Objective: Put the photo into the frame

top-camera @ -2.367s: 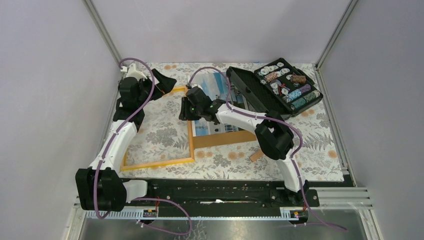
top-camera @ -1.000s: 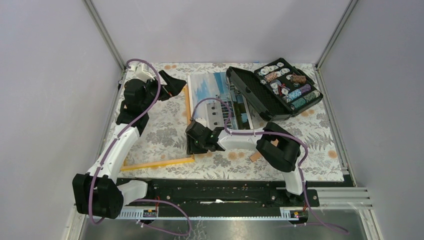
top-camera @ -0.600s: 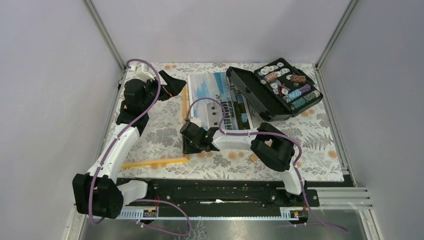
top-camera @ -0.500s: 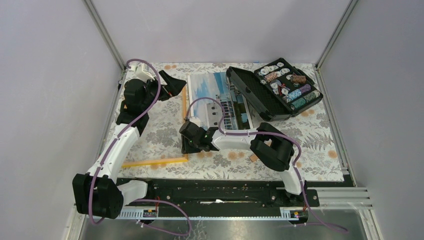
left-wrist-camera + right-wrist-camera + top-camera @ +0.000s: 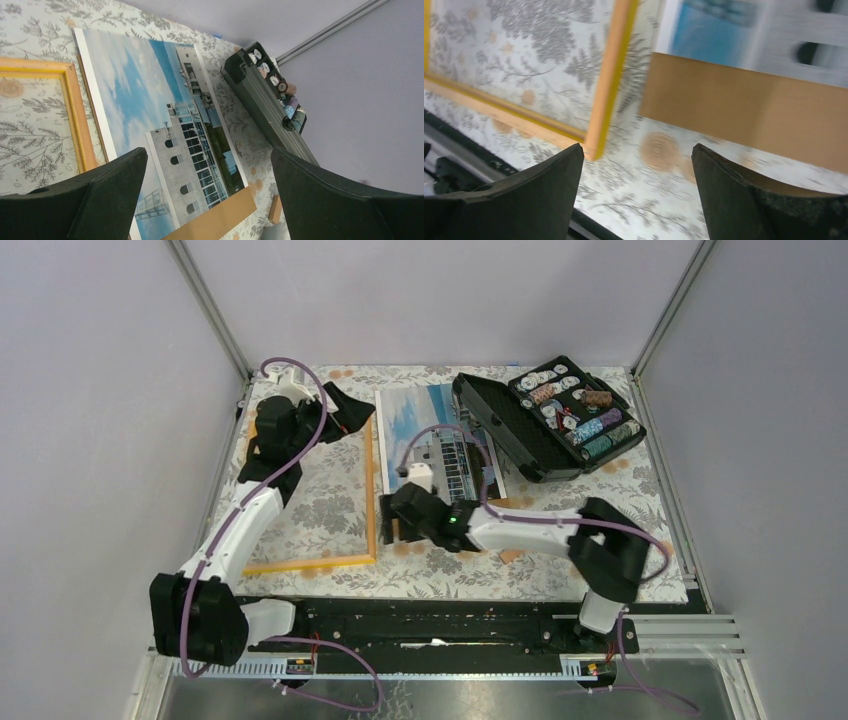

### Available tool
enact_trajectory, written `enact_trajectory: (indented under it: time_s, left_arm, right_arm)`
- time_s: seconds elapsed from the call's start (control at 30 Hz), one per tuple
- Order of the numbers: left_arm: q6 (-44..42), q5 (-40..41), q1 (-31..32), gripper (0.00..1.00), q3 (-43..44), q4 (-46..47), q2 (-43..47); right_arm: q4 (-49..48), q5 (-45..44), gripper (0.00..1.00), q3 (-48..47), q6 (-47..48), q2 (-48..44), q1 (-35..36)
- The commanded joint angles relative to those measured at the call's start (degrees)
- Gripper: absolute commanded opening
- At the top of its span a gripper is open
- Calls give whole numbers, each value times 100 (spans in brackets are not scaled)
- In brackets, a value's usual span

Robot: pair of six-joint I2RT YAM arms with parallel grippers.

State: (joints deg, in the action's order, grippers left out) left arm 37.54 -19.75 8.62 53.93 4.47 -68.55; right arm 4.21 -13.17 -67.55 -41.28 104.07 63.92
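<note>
The photo lies face up at the table's back middle, on the brown backing board, whose near edge sticks out. The orange-yellow frame lies flat to the left, its right side along the photo's left edge. My left gripper is open and empty above the frame's far right corner; in its wrist view it looks down on the photo and the frame. My right gripper is open and empty, low by the frame's near right part; its wrist view shows the frame corner and the board.
An open black case of chips stands at the back right, close to the photo's right edge. A small wooden block lies on the flowered cloth near the right arm. Grey walls close in left, back and right.
The frame has slid left, off the board and photo. My right gripper went down to the frame's near right side, then came back a little to the right; its elbow swung right.
</note>
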Motion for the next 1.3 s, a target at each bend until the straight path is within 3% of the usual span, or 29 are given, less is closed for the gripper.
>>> enact_trajectory:
  time_s: [0.0,0.17,0.3,0.53,0.77,0.9,1.1,1.27]
  left_arm:
    - [32,52,140,99,88,94,-331]
    - [194,-55,549,99,91,65,-924]
    - [359,-74,687,99,79,59,-1464]
    - [781,278,845,98,-72,-212,-2064]
    - [1285,1207,1075,99,-270,-679,-2098]
    - [1346,1433,1140,99,-287,-809,-2142]
    - [1243,776,1058,99,-710,-260,-1935]
    - [929,958,1069,99,-1102,-88,-1742]
  right_arm:
    - [-72,-1551,89,1015,311,-1130,-60]
    - [-160,-1744,89,2037,183,-1992,-619]
    - [-917,-1674,81,2517,309,-2230,-1282]
    - [-1307,-2322,66,1822,637,-1301,-1460]
    - [-2610,-2321,50,2301,643,-752,-1533]
    - [-3260,-2029,47,2471,726,-369,-1599]
    - [-3164,-1596,46,2418,394,-77,-1707]
    - [-3158,-1370,46,2556,90,-49,-1799]
